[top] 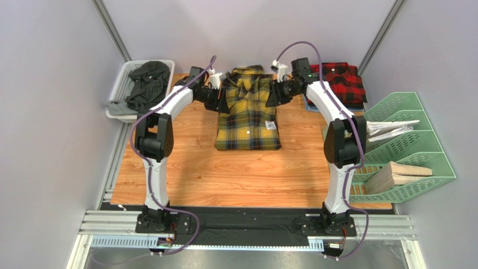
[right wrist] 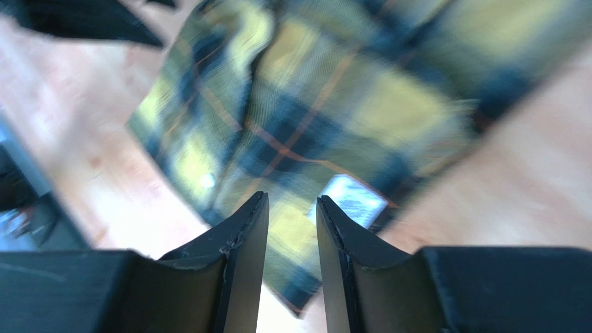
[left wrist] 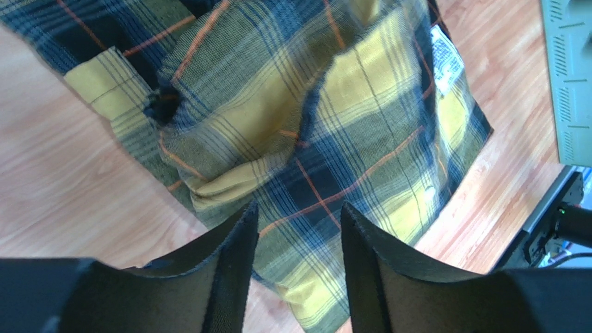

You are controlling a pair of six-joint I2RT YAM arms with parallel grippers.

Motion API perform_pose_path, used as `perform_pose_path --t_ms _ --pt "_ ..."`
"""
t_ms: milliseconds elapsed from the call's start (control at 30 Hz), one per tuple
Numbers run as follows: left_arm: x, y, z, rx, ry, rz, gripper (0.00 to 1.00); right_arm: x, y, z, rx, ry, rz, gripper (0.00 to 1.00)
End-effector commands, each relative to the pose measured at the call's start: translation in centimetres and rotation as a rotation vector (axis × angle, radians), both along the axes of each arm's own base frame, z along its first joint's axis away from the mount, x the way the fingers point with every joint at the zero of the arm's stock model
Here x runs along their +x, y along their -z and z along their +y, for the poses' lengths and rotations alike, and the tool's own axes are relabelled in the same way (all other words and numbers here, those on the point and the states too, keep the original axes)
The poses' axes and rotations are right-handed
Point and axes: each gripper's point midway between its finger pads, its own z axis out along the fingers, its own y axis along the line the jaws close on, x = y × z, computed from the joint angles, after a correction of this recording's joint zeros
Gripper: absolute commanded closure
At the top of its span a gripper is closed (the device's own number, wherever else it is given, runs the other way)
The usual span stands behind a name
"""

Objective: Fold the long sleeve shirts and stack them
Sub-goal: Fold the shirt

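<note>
Your L gripper (left wrist: 299,211) & R gripper (right wrist: 292,201) reach far, flanking the yellow shirt (top: 248,120), fingers apart, gripping nothing. 2 plaid shirts in view: that one + 1 red shirt (top: 343,83), far right.

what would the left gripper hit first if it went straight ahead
Probably the yellow plaid shirt, lying right past the open fingers of the left gripper, though depth is hard to judge.
</note>
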Motion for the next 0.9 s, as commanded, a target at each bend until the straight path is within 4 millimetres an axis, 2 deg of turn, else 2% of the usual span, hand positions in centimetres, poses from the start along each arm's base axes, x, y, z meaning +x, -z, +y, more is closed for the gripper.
perform_pose_path --t_ms 0,33,67,100,133,167,200,267,300,333,367,400,433,467,500,533,567,600,633,667,700,733,767,800,867 --pt "1.8 1.3 0.9 0.044 -0.065 0.047 0.51 -3.6 4.2 2.4 0.093 -0.054 0.268 0.64" --pt "3.0 2.5 1.5 0.090 -0.096 0.048 0.52 -3.7 5.7 2.3 0.083 -0.050 0.304 0.64" --pt "3.0 3.0 1.9 0.117 -0.102 0.066 0.52 -3.7 6.4 2.2 0.070 -0.058 0.307 0.64" --pt "4.0 2.9 2.4 0.135 -0.119 0.047 0.53 -3.8 7.2 2.0 0.054 -0.059 0.326 0.64" --pt "4.5 3.7 3.1 0.179 -0.132 0.033 0.57 -3.6 7.8 1.7 0.030 -0.057 0.325 0.64" --pt "5.1 3.6 3.5 0.191 -0.143 0.004 0.65 -3.6 9.2 1.5 0.006 -0.063 0.345 0.63" --pt "5.6 3.8 4.3 0.203 -0.165 -0.009 0.67 -3.9 9.8 1.2 -0.015 -0.063 0.368 0.64" --pt "6.5 2.7 4.8 0.184 -0.189 -0.046 0.70 -3.6 10.5 0.5 -0.055 -0.062 0.367 0.64" --pt "6.2 1.9 4.7 0.119 -0.164 -0.039 0.68 -3.6 10.1 0.4 -0.059 -0.070 0.359 0.64" --pt "6.2 -0.4 4.5 0.085 -0.143 -0.099 0.66 -3.7 9.3 0.4 -0.046 -0.078 0.344 0.62" --pt "5.8 -1.5 4.5 0.069 -0.131 -0.128 0.60 -3.9 8.7 0.4 -0.040 -0.085 0.334 0.61" --pt "3.9 -0.7 4.5 0.051 -0.110 -0.100 0.56 -4.2 6.6 0.5 -0.023 -0.100 0.288 0.60" --pt "2.5 -5.1 3.1 -0.067 -0.041 -0.174 0.52 -4.7 5.2 1.0 0.021 -0.117 0.278 0.54" --pt "0.8 -6.1 2.4 -0.124 -0.004 -0.158 0.45 -5.7 4.7 1.1 0.055 -0.125 0.296 0.51" --pt "-1.7 -5.7 1.8 -0.173 0.025 -0.097 0.38 -6.2 2.1 1.6 0.101 -0.139 0.242 0.48" --pt "-4.1 -8.5 0.5 -0.285 0.074 -0.068 0.34 -7.1 0.9 2.4 0.167 -0.141 0.260 0.41" --pt "-5.5 -8.8 -0.2 -0.314 0.087 -0.036 0.30 -7.7 -0.1 2.8 0.202 -0.145 0.252 0.36" --pt "-8.1 -7.8 -1.4 -0.352 0.122 0.044 0.30 -8.4 0.4 3.2 0.231 -0.149 0.261 0.33" --pt "-9.0 -8.9 -2.2 -0.395 0.123 0.052 0.29 -9.5 -0.9 4.3 0.285 -0.151 0.293 0.30" --pt "-9.8 -8.7 -2.9 -0.422 0.125 0.080 0.28 -10.0 -0.7 4.8 0.306 -0.160 0.310 0.29" --pt "-11.9 -7.5 -4.1 -0.453 0.151 0.153 0.28 -10.5 -0.4 5.4 0.338 -0.148 0.353 0.27" --pt "-11.9 -8.2 -5.1 -0.501 0.137 0.176 0.28 -11.3 -0.2 6.4 0.379 -0.153 0.430 0.27" --pt "-12.4 -7.8 -5.8 -0.520 0.138 0.214 0.28 -11.6 0.1 6.8 0.396 -0.153 0.468 0.27" --pt "-13.4 -6.6 -6.8 -0.541 0.124 0.321 0.28 -11.7 0.8 7.1 0.413 -0.152 0.498 0.27" --pt "-12.9 -6.3 -7.8 -0.568 0.128 0.310 0.28 -12.0 1.9 8.1 0.449 -0.125 0.605 0.27"
